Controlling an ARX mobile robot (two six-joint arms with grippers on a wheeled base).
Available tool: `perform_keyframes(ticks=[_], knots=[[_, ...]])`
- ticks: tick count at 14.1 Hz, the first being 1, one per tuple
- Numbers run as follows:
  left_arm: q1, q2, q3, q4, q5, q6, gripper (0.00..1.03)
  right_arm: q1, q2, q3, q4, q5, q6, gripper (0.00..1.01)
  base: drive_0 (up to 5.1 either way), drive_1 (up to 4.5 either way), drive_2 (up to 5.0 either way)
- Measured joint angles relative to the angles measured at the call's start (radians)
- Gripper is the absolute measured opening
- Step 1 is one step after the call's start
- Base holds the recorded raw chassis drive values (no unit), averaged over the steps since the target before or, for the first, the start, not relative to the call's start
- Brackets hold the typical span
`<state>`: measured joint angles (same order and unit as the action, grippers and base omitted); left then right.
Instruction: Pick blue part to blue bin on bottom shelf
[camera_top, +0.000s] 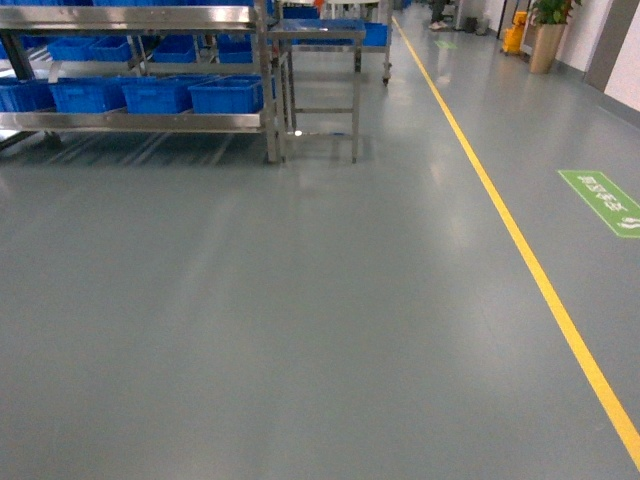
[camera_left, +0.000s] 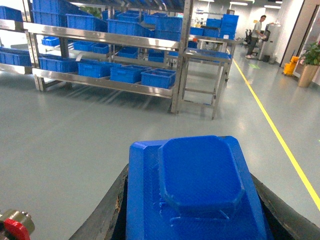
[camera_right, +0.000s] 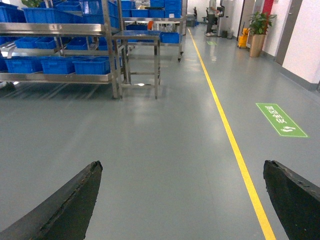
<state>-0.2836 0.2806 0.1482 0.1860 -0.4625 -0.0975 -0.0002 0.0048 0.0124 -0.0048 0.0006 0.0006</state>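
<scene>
A blue part (camera_left: 200, 185), a flat block with a raised octagonal top, fills the bottom of the left wrist view. My left gripper (camera_left: 190, 176) is shut on it, one black finger on each side. The steel rack stands far ahead to the left. Its bottom shelf (camera_top: 140, 122) (camera_left: 125, 86) (camera_right: 55, 77) carries a row of blue bins (camera_top: 225, 95) (camera_left: 158, 78) (camera_right: 92, 65). My right gripper (camera_right: 181, 168) is open over bare grey floor, holding nothing. Neither gripper shows in the head view.
A small steel table (camera_top: 318, 70) (camera_left: 205, 75) (camera_right: 140, 55) stands just right of the rack. A yellow floor line (camera_top: 520, 245) (camera_right: 235, 145) runs along the right, with a green floor sign (camera_top: 605, 200) beyond it. A person (camera_left: 257, 35) and a potted plant (camera_left: 307, 62) stand far back.
</scene>
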Motion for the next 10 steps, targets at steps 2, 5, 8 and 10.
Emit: perform_keyframes(ticks=[2, 5, 8, 10], knots=[[0.0, -0.005, 0.0, 0.005, -0.003, 0.0, 0.44, 0.0, 0.0, 0.0, 0.006, 0.0, 0.0, 0.98, -0.1, 3.93, -4.2], [0.0, -0.002, 0.0, -0.001, -0.002, 0.0, 0.44, 0.0, 0.0, 0.0, 0.0, 0.0, 0.0, 0.98, -0.1, 3.95, -4.1], [0.0, -0.001, 0.0, 0.003, -0.001, 0.0, 0.43, 0.0, 0.0, 0.0, 0.001, -0.001, 0.0, 0.98, -0.1, 3.87, -4.2], [0.0, -0.001, 0.0, 0.002, -0.002, 0.0, 0.43, 0.0, 0.0, 0.0, 0.0, 0.0, 0.0, 0.98, -0.1, 3.96, -4.1]])
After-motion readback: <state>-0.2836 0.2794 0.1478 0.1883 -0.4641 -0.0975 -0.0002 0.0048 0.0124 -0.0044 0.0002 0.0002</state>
